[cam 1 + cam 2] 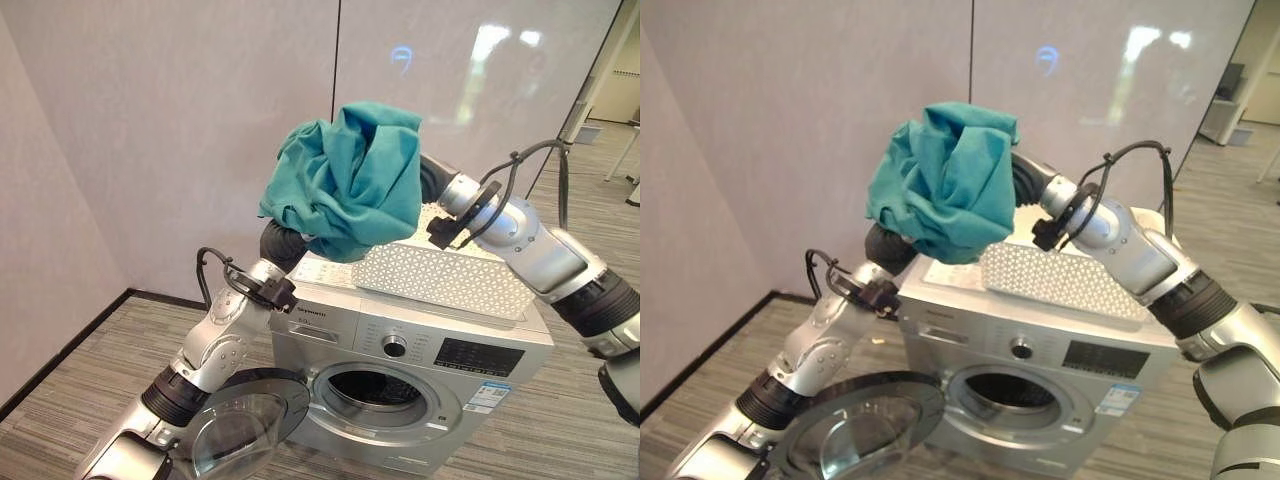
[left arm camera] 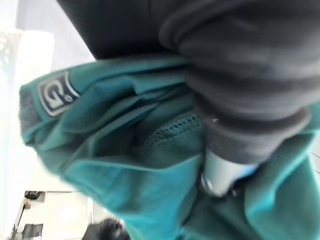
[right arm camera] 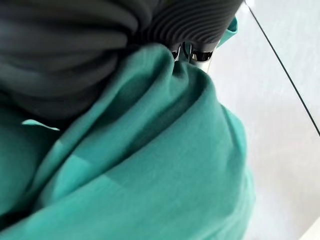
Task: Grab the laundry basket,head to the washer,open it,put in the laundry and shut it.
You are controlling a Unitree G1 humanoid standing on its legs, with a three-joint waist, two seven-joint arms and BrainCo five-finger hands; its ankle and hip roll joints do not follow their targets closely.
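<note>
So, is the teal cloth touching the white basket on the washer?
Cannot tell. In the left eye view the cloth hangs in front of the basket and overlaps its near corner, so neither contact nor a gap shows. The right eye view shows the same.

- The washer's round drum opening faced front with nothing in it, so a hand could go straight in.
- The door hung swung out on the robot's left side of that opening, crowding the left arm's approach.
- The white perforated laundry basket took up most of the washer top.
- The bunched teal cloth sat up between both arms above the washer, blocking the view behind it.
- The wall stood right behind the washer.
</note>
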